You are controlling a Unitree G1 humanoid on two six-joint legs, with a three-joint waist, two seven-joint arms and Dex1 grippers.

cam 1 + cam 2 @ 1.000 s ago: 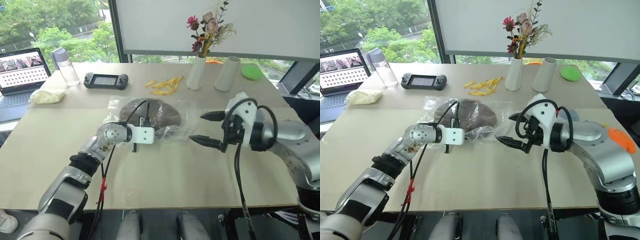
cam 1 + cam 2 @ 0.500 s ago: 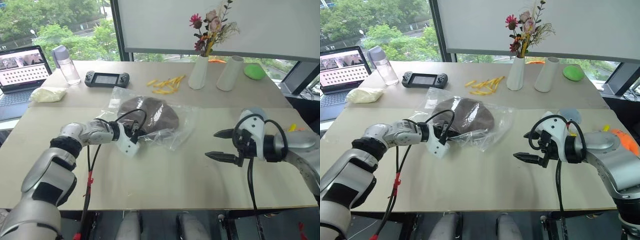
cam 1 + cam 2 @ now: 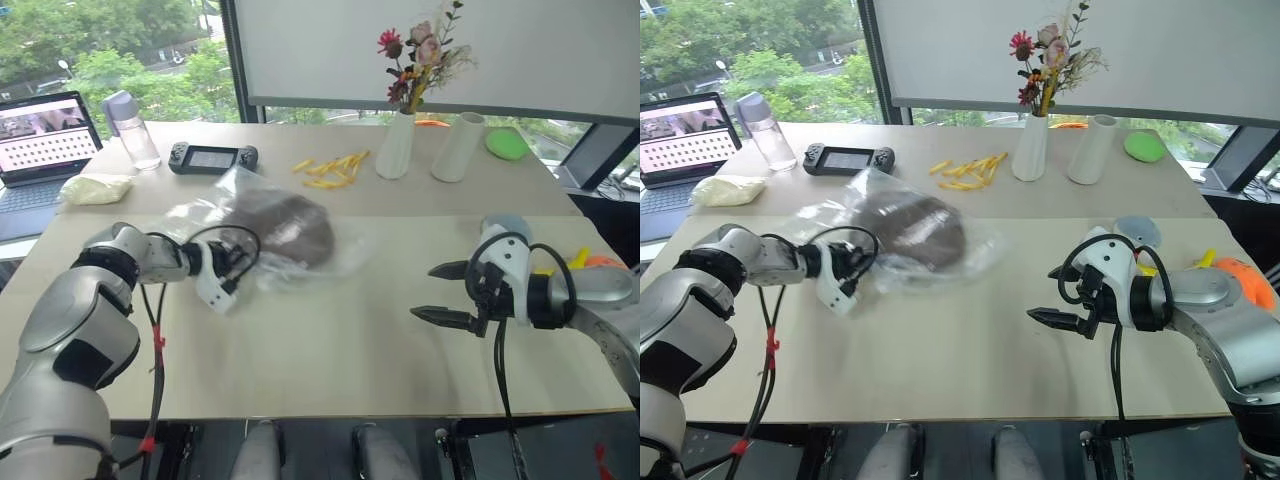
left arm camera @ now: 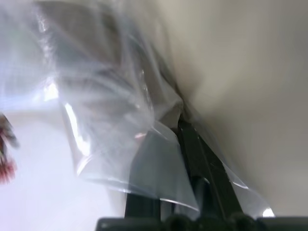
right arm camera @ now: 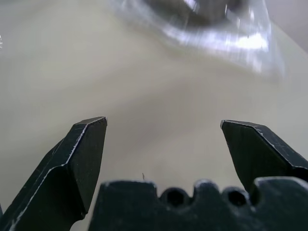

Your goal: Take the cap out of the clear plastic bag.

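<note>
A light wooden table (image 3: 330, 350) stands before a large window with trees outside. The clear plastic bag (image 3: 240, 215) lies on the table just ahead of the left hand (image 3: 222, 285), lifted and blurred at the end nearest that hand. The cap (image 3: 285, 225), dark brown, sits inside the bag, toward the end away from the left hand. The left hand's fingers (image 4: 202, 163) are pressed together on a fold of the bag's film, as the left wrist view shows. The right hand (image 3: 437, 292) hovers above bare table, well apart from the bag and to its right, with its two fingers spread wide and nothing between them. Beyond the bag, further from both hands, lie a black game controller (image 3: 212, 158) and a scatter of yellow strips (image 3: 330, 170). A white vase with flowers (image 3: 396, 145) and a second white vase (image 3: 458, 147) stand past the strips. Far to the left of the left hand are a water bottle (image 3: 130, 130), a laptop (image 3: 40, 135) and a small white pouch (image 3: 97, 189).
</note>
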